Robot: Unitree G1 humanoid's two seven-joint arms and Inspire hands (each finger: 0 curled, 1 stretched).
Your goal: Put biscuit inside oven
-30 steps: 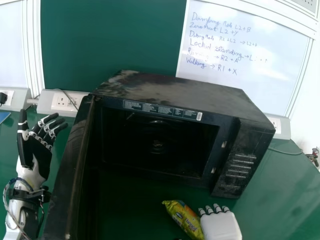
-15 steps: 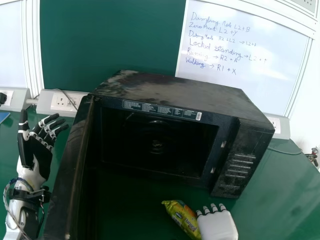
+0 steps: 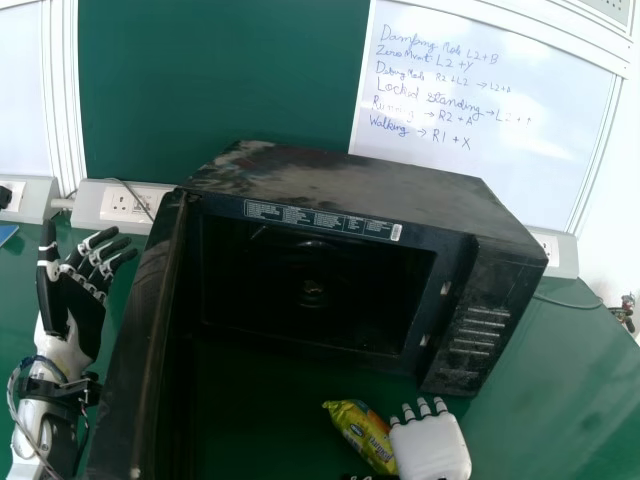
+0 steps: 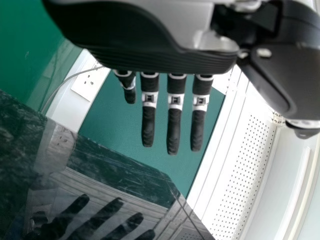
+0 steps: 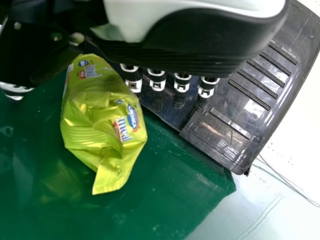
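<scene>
Right hand [image 3: 430,447]: lower right of the head view, at the bottom edge, back of the hand upward, fingers extended and slightly apart, clamped on nothing.
Biscuit packet [image 3: 362,436], yellow-green: bottom of the head view, right of centre, lying slantwise just beside the right hand, outside the oven; whether the two touch, cannot tell. In the right wrist view, its crimped end points away from the palm.
Left hand [image 3: 82,300]: left side of the head view, raised, fingers spread and empty, thumb upright.
Oven door [image 3: 150,320], black: left of centre, swung open, between left hand and cavity.
Oven [image 3: 370,190], black: centre, dusty top, control panel [image 3: 478,335] at its right.
Table [image 3: 570,370], green: lower right.
Socket strip [image 3: 88,205]: left, behind the oven.
Whiteboard [image 3: 560,150], handwritten: upper right.
</scene>
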